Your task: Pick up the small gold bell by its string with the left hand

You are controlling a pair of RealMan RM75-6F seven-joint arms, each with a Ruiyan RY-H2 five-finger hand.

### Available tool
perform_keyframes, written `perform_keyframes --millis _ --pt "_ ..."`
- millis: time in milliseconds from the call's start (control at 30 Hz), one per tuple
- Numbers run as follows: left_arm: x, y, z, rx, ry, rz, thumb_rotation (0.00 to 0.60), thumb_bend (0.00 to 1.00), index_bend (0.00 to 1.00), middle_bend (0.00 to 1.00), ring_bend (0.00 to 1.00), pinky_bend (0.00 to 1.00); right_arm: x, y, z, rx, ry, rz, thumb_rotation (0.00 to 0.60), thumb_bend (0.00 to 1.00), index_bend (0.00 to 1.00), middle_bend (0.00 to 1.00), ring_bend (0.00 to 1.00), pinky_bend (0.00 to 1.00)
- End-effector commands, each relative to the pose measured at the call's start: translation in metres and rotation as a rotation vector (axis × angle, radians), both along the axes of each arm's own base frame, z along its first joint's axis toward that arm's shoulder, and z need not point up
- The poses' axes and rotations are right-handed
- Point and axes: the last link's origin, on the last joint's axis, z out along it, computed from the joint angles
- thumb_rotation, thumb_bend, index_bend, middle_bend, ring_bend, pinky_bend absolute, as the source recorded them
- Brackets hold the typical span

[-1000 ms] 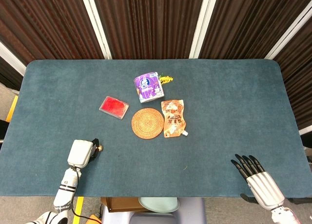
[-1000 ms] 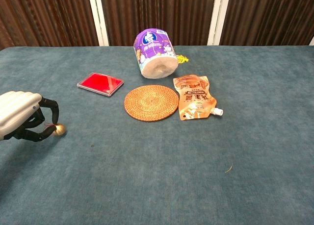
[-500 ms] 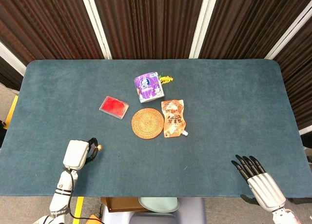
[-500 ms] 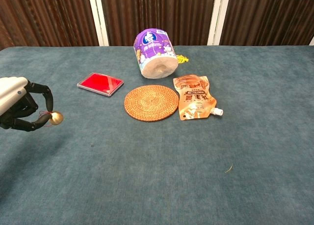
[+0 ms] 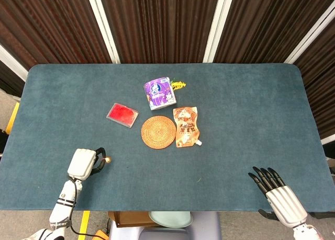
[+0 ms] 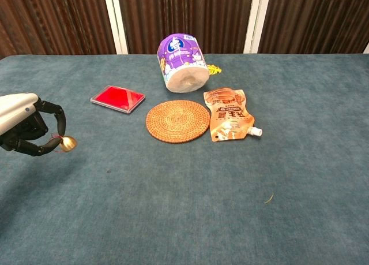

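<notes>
The small gold bell (image 6: pixel 68 143) hangs off the table beside my left hand (image 6: pixel 26 129), which pinches its red string between curled black fingers. From the head camera the bell (image 5: pixel 108 159) is a tiny gold dot just right of the left hand (image 5: pixel 84 164), near the table's front left. My right hand (image 5: pixel 275 192) lies at the front right edge, fingers straight and apart, holding nothing; the chest view does not show it.
A red flat case (image 6: pixel 118 99), a woven round coaster (image 6: pixel 177 120), an orange spouted pouch (image 6: pixel 230 114) and a purple-wrapped paper roll (image 6: pixel 183 63) sit mid-table. A small yellow item (image 5: pixel 178 84) lies behind the roll. The blue cloth table (image 5: pixel 246 120) stretches wide to the right.
The left hand lifted with the bell between its fingers and drew slightly back and left, then settled a little lower. The right hand stayed put.
</notes>
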Motion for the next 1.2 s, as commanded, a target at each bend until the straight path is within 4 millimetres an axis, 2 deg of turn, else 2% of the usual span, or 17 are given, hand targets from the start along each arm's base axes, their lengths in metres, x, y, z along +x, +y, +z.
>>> perform_keyframes --millis 33,267,500,733,800,933,1000,1200 --pt "-0.006 0.004 0.008 -0.01 0.033 -0.007 0.6 0.44 0.81 1.0 1.0 1.0 0.0 0.002 0.003 -0.004 -0.009 0.008 0.6 0.19 0.0 0.0 0.0 0.0" --pt "-0.005 -0.003 0.0 -0.02 0.056 -0.02 0.6 0.44 0.8 1.0 1.0 1.0 0.0 0.002 0.001 0.007 -0.008 0.011 0.6 0.19 0.0 0.0 0.0 0.0" --pt "-0.012 -0.004 -0.013 -0.02 0.107 -0.026 0.6 0.44 0.8 1.0 1.0 1.0 0.0 0.001 0.001 0.004 -0.005 0.009 0.6 0.19 0.0 0.0 0.0 0.0" --pt "-0.018 -0.004 -0.019 -0.03 0.135 -0.02 0.6 0.44 0.73 1.0 1.0 1.0 0.0 0.001 0.0 0.004 -0.001 0.006 0.6 0.19 0.0 0.0 0.0 0.0" --pt "-0.019 -0.003 -0.02 -0.029 0.135 -0.019 0.6 0.44 0.68 1.0 1.0 1.0 0.0 0.001 0.0 0.003 -0.001 0.005 0.6 0.19 0.0 0.0 0.0 0.0" --pt "-0.018 -0.005 -0.021 -0.043 0.135 -0.011 0.6 0.44 0.45 1.0 1.0 1.0 0.0 0.001 0.0 0.003 -0.004 0.006 0.6 0.19 0.0 0.0 0.0 0.0" --pt "-0.017 -0.006 -0.02 -0.039 0.137 -0.014 0.6 0.44 0.41 1.0 1.0 1.0 0.001 0.001 0.0 0.001 -0.006 0.007 0.6 0.19 0.0 0.0 0.0 0.0" --pt "-0.013 -0.011 -0.019 -0.053 0.145 -0.014 0.6 0.43 0.36 1.0 1.0 1.0 0.001 0.002 0.002 -0.002 -0.018 0.008 0.6 0.19 0.0 0.0 0.0 0.0"
